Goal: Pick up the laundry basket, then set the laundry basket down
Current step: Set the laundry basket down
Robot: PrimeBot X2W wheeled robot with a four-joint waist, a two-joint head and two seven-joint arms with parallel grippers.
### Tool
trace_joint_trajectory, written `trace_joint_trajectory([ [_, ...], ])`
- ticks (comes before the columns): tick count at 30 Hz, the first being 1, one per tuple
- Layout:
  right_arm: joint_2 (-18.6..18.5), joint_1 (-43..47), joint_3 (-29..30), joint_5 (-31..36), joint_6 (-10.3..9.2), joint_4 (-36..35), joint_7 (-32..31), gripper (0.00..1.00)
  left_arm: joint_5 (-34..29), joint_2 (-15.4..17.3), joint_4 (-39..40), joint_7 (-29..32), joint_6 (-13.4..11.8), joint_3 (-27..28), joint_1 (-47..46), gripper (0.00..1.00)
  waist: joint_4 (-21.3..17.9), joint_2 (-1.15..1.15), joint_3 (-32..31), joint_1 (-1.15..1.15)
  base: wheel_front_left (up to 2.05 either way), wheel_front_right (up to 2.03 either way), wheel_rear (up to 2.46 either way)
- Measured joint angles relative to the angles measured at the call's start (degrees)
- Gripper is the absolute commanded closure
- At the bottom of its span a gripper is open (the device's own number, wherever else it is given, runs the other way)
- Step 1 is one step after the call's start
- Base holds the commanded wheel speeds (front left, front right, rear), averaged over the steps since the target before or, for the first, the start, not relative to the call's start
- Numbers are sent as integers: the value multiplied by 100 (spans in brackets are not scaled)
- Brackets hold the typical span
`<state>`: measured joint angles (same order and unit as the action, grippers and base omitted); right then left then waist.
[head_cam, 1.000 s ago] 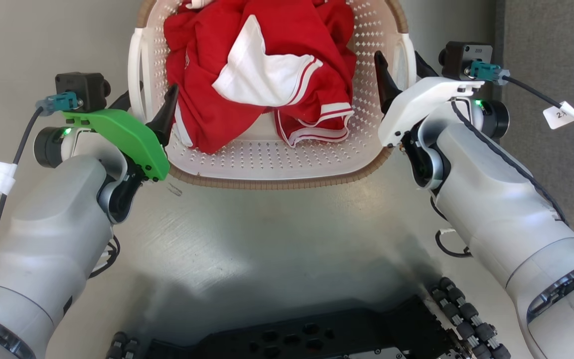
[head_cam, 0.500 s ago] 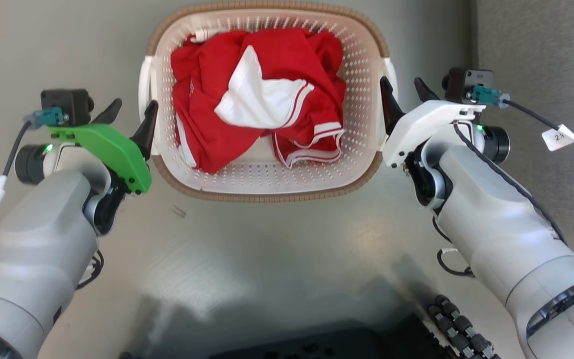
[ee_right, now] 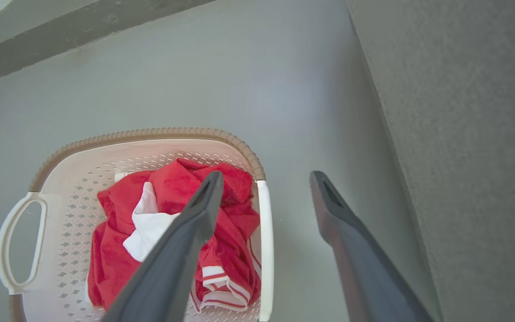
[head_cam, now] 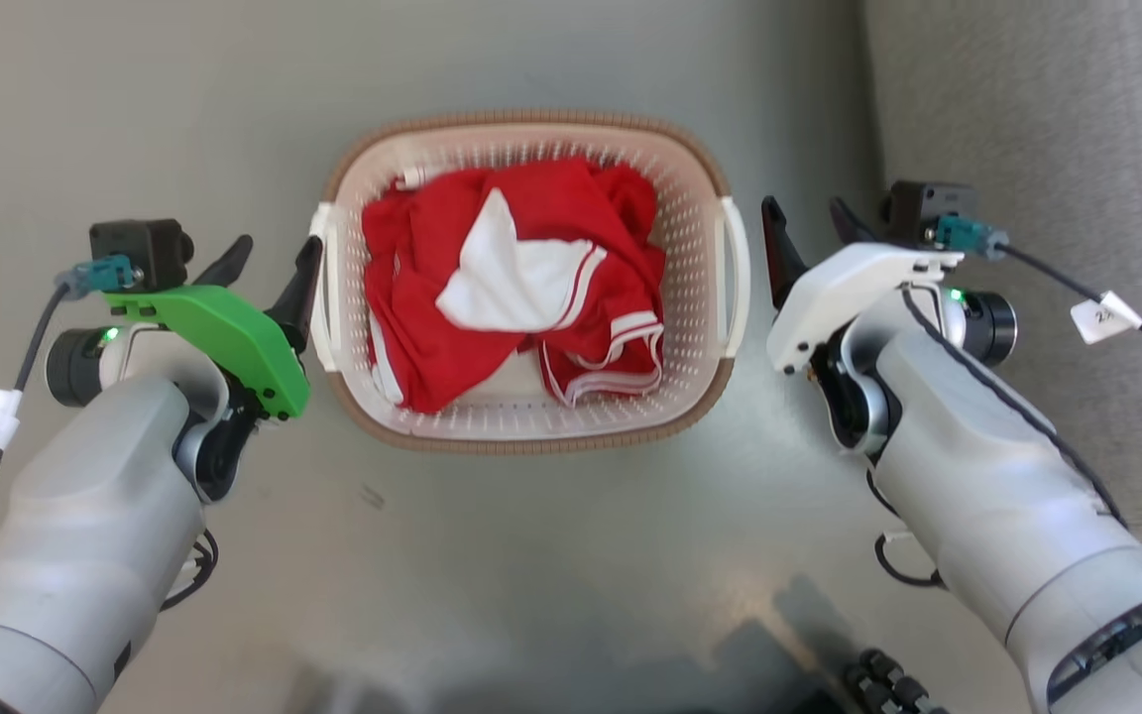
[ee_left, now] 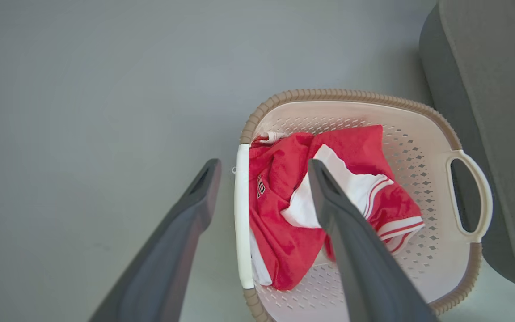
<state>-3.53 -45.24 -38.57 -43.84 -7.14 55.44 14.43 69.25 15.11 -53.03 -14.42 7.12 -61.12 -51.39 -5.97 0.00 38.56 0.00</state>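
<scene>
The small cream perforated plastic laundry basket (head_cam: pixel 531 443), brown woven-look rim on top, stands on the grey floor (head_cam: pixel 571 565). Its right side is near the floor's edge, where a grey fabric-covered block (head_cam: pixel 1047 119) rises. A crumpled red and white garment (head_cam: pixel 412 337) lies inside it. Our pale left arm (head_cam: pixel 95 496) and right arm (head_cam: pixel 977 476) reach forward on either side, forearms slanting inward, dark fingers (head_cam: pixel 301 283) pointing ahead. The left jaws are spread and hold nothing; the inner finger is just beside the white left handle (head_cam: pixel 325 297), and we cannot tell whether it touches. The right jaws are likewise released, slightly apart from the white right handle (head_cam: pixel 735 268).
</scene>
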Motion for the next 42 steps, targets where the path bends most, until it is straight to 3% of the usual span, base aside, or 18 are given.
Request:
trace_joint_trajectory([
  [29,-303,1284,683,1048,252,-1230,0,0,-979,210,1129,0,0,2043,1501,0,81,0,-2337,0,0,0,0],
  [42,-353,2044,1025,1381,252,-1928,0,0,-1593,220,1831,0,-1,3092,2415,0,161,0,-3102,0,0,0,0],
])
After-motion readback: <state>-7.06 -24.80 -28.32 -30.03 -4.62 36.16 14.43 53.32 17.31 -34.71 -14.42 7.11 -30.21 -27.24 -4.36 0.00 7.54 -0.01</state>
